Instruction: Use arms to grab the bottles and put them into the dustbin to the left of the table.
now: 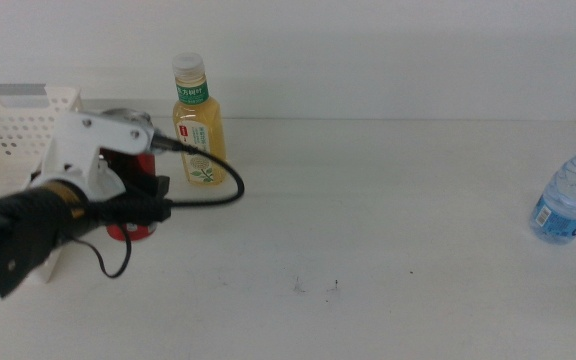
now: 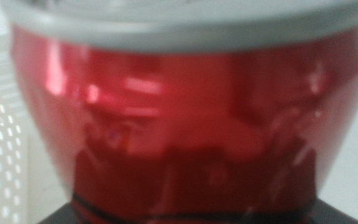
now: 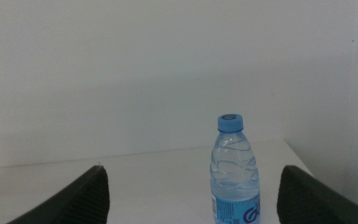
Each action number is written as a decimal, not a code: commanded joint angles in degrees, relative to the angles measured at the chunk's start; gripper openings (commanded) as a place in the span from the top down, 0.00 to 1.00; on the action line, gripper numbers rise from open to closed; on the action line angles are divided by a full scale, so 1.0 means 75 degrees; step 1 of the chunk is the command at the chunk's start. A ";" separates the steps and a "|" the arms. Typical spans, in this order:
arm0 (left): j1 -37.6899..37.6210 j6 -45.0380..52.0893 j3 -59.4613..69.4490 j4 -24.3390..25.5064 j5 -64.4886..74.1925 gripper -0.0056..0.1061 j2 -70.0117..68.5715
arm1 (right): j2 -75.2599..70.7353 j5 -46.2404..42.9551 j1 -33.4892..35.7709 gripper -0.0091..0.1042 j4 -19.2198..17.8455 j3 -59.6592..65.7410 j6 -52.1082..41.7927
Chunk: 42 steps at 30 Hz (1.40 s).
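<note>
Three containers show on or over the white bench (image 1: 388,220): a red can (image 1: 133,228), a tea bottle (image 1: 197,125) and a water bottle (image 1: 571,193). Taking the tea bottle as the landmark, it stands upright near the bench's far edge, yellow liquid inside, white cap on top and a green band on its neck.

The left arm (image 1: 63,195), white-cased with a thick black cable looping off it, reaches in just to the left of the tea bottle and nearer the camera. Its left gripper (image 1: 148,195) sits at the red can, which is held up off the bench below and left of the tea bottle, mostly hidden behind the arm. In the left wrist view the red can (image 2: 179,124) fills nearly the whole picture, blurred, with its grey rim at the top; only a dark strip of the gripper shows beneath it, but the jaws are pinching the can.

Left of the tea bottle, past the arm, stands the white perforated dustbin (image 1: 8,125).

Far to the right of the tea bottle, near the bench's right edge, the water bottle with its blue cap stands leaning slightly. In the right wrist view the right gripper (image 3: 194,196) faces the water bottle (image 3: 235,171) with its two dark jaws spread wide, well apart from the bottle on either side.
</note>
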 commanded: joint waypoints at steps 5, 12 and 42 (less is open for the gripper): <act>-0.0012 -0.0082 -0.1263 -0.0025 0.2241 0.62 -0.0253 | -0.0033 -0.0093 -0.0058 0.20 -0.0018 0.0026 -0.0028; 0.0025 0.1136 -0.2870 -0.1068 0.4779 0.62 -0.0253 | -0.0033 -0.0093 -0.0058 0.20 -0.0018 0.0026 -0.0028; 0.3098 0.3474 -0.8404 -0.2231 1.0424 0.62 0.2171 | -0.0033 -0.0093 -0.0058 0.20 -0.0018 0.0026 -0.0028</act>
